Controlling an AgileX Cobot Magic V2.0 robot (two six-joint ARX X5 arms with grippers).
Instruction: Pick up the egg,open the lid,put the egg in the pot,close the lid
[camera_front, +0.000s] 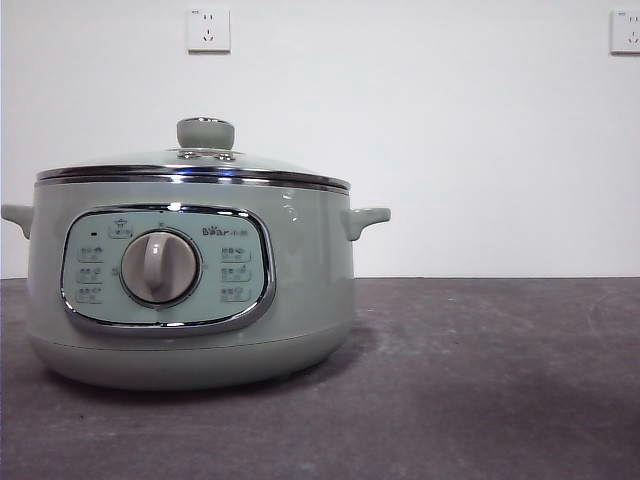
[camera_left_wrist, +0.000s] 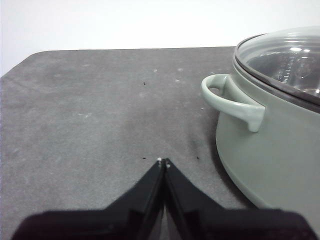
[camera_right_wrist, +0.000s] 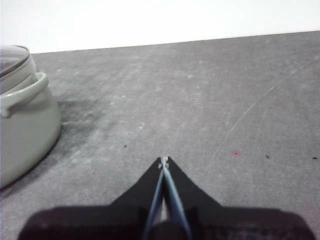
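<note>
Oddly, egg nowhere visible; Bear electric cooker (camera_front: 190, 290), glass lid (camera_front: 195, 165) seated, near left gripper (camera_left_wrist: 163, 161); right gripper (camera_right_wrist: 164, 159) farther; both clenched, empty.

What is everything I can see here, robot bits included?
pot: one, pale sage green, on the table, left of centre in the front view
lid: one, clear glass with a chrome rim and a green knob, closed on the pot
dial: one, pale grey, centre of the pot's panel
table: one, dark grey, under everything
sockets: two, white, high on the wall behind
egg: none to be seen in any view
left gripper: one, black, jaws shut, above the table beside a pot handle
right gripper: one, black, jaws shut, above the table on the pot's other side
</note>
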